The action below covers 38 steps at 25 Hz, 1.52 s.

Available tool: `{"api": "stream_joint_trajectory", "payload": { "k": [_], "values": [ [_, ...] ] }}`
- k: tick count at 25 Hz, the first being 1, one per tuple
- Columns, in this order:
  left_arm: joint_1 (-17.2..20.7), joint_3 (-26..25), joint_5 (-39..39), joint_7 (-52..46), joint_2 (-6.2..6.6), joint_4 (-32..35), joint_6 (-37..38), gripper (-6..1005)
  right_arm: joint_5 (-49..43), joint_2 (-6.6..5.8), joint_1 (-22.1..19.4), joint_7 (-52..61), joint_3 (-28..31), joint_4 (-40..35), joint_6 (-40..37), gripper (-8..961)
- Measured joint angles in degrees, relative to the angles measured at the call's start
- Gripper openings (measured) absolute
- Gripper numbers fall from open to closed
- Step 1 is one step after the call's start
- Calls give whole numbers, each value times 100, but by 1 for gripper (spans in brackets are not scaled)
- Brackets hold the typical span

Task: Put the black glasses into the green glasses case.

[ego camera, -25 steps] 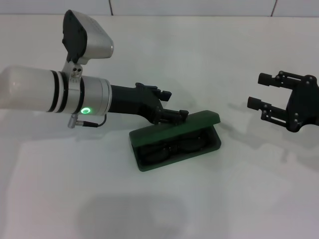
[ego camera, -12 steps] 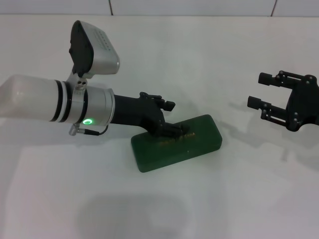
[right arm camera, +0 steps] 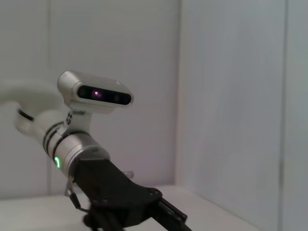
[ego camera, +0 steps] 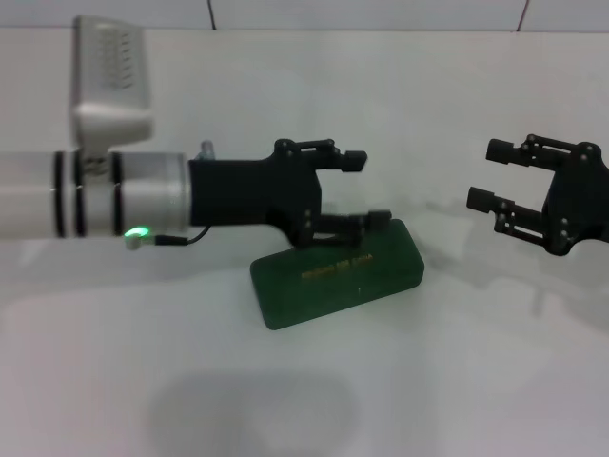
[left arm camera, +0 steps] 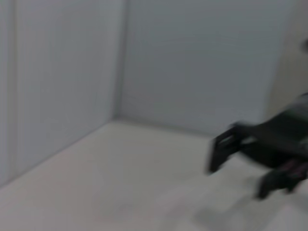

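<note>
The green glasses case (ego camera: 335,274) lies shut on the white table, with gold lettering showing on its lid. The black glasses are hidden from view. My left gripper (ego camera: 366,190) hovers open over the case's far edge, its lower finger (ego camera: 378,219) well above the lid and nothing between the fingers. My right gripper (ego camera: 485,173) hangs open and empty to the right of the case, well apart from it. The left wrist view shows the right gripper (left arm camera: 260,154) across the table. In the right wrist view the left arm's black gripper body (right arm camera: 130,207) is seen up close.
White table (ego camera: 314,400) all around the case, with a tiled wall at the back. The left arm's silver forearm (ego camera: 95,195) and its wrist camera (ego camera: 112,81) reach in from the left well above the table.
The case lid went from open, with the glasses lying inside, to shut under my left gripper. The left gripper then rose off the lid and rolled level. The right arm stayed put.
</note>
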Motion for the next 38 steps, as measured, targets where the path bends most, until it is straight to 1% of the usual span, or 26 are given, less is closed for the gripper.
{"api": "stream_joint_trajectory", "payload": {
  "k": [3, 5, 6, 7, 8, 9, 10, 11, 12, 15, 19, 22, 26, 38],
  "values": [
    [189, -496, -31, 620, 67, 5, 1118, 786, 0, 11, 0, 0, -8, -9, -401, 615],
    [369, -842, -68, 993, 126, -37, 1787, 786, -65, 71, 0, 0, -22, -39, -547, 616],
    [456, -978, -90, 1175, 139, -63, 2030, 786, -158, 146, 12, -5, -30, -81, -563, 616],
    [560, -1111, -103, 1358, 150, -88, 2252, 786, -252, 202, 28, -33, -29, -107, -567, 656],
    [661, -1205, -112, 1501, 147, -109, 2404, 786, -362, 283, 50, -80, -32, -128, -569, 696],
    [733, -1253, -115, 1571, 145, -116, 2472, 786, -420, 338, 62, -131, -31, -137, -565, 736],
    [794, -1284, -112, 1634, 141, -122, 2532, 786, -516, 422, 86, -238, -44, -139, -557, 776],
    [843, -1290, -83, 1676, 136, -151, 2549, 786, -548, 455, 102, -325, -72, -128, -545, 816],
    [843, -1290, -83, 1676, 136, -151, 2549, 786, -573, 498, 130, -463, -170, -90, -525, 823],
    [881, -1281, 63, 1861, 136, -391, 2563, 786, -547, 512, 297, -627, -501, 54, -506, 842],
    [959, -1305, 74, 2038, 146, -575, 2574, 786, -545, 514, 376, -658, -549, 138, -473, 868],
    [1027, -1309, 75, 2115, 147, -613, 2599, 786, -545, 515, 381, -672, -555, 158, -399, 888],
    [1138, -1313, 67, 2213, 152, -590, 2636, 786, -547, 516, 360, -677, -575, 161, -381, 888],
    [1189, -1314, 84, 2291, 171, -618, 2652, 786, -547, 516, 333, -899, -789, 165, -379, 888]
  ]
}}
